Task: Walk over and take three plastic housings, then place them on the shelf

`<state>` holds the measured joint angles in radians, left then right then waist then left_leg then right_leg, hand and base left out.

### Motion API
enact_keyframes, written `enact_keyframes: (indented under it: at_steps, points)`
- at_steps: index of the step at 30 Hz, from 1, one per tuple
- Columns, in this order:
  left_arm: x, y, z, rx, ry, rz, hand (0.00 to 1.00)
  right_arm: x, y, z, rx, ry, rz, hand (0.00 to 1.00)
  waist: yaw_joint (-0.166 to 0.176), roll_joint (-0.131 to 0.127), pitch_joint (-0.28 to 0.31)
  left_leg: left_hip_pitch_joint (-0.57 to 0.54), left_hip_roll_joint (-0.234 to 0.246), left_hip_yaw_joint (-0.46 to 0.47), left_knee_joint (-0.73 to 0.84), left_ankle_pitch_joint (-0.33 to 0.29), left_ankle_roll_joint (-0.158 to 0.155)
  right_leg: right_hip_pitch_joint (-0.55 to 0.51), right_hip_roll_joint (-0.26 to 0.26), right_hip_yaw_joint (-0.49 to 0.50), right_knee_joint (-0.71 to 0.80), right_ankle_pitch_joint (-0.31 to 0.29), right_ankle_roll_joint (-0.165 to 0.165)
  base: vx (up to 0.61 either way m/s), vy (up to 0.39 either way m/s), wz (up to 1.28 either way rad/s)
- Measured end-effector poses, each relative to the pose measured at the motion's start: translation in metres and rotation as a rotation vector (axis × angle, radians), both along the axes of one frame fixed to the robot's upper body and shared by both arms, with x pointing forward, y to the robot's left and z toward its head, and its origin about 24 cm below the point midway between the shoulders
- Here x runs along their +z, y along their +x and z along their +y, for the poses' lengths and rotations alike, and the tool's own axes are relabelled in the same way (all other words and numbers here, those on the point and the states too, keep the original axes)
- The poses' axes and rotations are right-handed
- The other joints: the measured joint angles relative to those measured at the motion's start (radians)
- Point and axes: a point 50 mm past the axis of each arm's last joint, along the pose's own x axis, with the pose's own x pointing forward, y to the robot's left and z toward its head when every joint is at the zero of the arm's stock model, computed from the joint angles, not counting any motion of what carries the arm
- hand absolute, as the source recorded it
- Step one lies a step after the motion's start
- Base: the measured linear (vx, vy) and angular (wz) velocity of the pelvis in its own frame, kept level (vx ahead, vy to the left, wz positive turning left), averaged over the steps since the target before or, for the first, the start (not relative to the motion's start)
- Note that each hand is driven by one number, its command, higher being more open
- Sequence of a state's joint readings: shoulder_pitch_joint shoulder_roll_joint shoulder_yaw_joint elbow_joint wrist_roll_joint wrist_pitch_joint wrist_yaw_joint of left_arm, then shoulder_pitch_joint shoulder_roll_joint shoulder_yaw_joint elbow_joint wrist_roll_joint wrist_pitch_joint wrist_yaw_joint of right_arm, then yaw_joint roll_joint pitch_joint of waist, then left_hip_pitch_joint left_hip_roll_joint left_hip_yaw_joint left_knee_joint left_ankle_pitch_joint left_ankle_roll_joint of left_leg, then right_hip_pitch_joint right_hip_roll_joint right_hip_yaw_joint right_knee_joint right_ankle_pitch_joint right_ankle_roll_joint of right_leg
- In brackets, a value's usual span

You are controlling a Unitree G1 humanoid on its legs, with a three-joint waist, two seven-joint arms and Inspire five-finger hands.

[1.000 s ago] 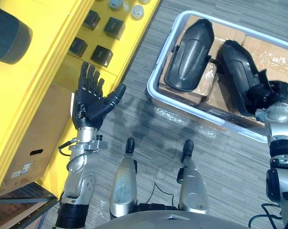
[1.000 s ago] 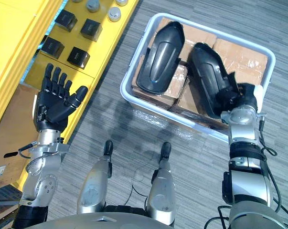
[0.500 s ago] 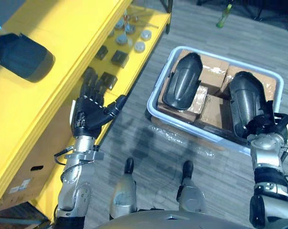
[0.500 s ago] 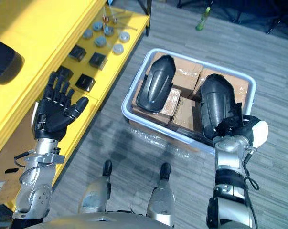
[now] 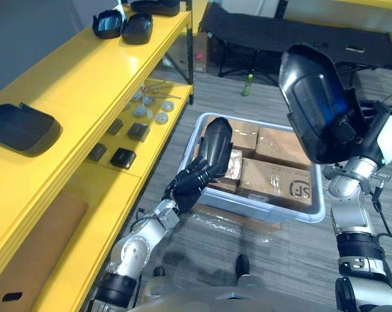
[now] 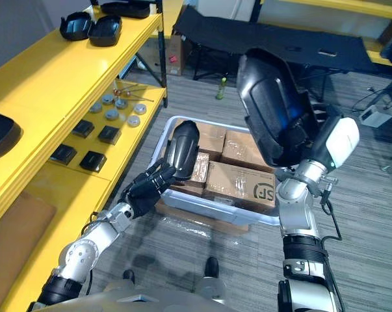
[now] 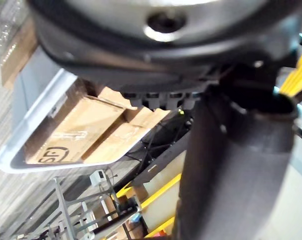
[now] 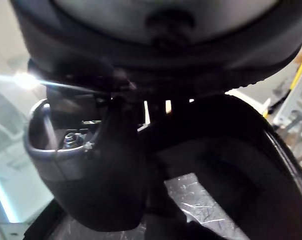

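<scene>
My right hand (image 5: 366, 142) is shut on a large black plastic housing (image 5: 316, 104) and holds it high above the white bin (image 5: 261, 209); its hollow inside (image 8: 231, 165) shows in the right wrist view. A second black housing (image 5: 215, 146) lies on the cardboard boxes (image 5: 274, 179) at the bin's left end. My left hand (image 6: 150, 186) reaches over the bin's near rim, open, with its fingers at that housing's near end. On the yellow shelf's (image 5: 85, 84) top level one housing (image 5: 20, 129) lies near me and three more (image 5: 123, 26) lie at the far end.
Small black blocks (image 5: 123, 157) and grey discs (image 5: 150, 107) lie on the shelf's lower level. A cardboard box (image 5: 33, 260) stands under it. Beyond the bin are a green bottle (image 5: 248, 84) on the floor and a black bench (image 5: 280, 36).
The camera has tilted up. My right hand has lifted its housing out of the bin and up high. My left hand has swung from beside the shelf to the housing left in the bin.
</scene>
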<state>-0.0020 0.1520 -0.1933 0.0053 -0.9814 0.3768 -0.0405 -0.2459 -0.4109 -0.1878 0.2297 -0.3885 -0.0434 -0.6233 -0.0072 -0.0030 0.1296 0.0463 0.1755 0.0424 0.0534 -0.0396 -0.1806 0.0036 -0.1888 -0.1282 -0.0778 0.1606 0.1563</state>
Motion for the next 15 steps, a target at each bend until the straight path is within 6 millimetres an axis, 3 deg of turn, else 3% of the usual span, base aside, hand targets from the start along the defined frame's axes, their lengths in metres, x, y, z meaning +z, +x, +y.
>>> enact_keyframes:
  at_steps: [5, 10, 15]
  points:
    - [0.012, 0.010, -0.006, 0.031, -0.062, -0.046, 1.00, 0.008, 0.000, 0.034, 0.159, 0.002, -0.113, 0.00, -0.010, 0.011, -0.029, 0.015, 0.004, 0.020, 0.005, -0.009, -0.002, 0.002, 0.004, 0.012, 0.000, -0.001, -0.001, -0.01, 0.004, -0.11]
    - [0.023, 0.016, -0.028, -0.027, -0.088, -0.096, 1.00, -0.006, 0.003, 0.073, 0.334, -0.008, -0.070, 0.00, -0.020, 0.010, -0.047, 0.016, 0.012, 0.024, 0.006, -0.011, -0.005, 0.002, 0.011, 0.014, -0.001, -0.001, -0.004, 0.00, 0.000, -0.01]
    - [0.023, 0.017, -0.042, -0.068, -0.094, -0.095, 1.00, -0.014, 0.004, 0.093, 0.439, -0.014, -0.008, 0.00, -0.022, 0.008, -0.048, 0.016, 0.012, 0.024, 0.005, -0.012, -0.005, 0.001, 0.011, 0.015, -0.001, -0.001, -0.004, 0.00, 0.000, 0.00]
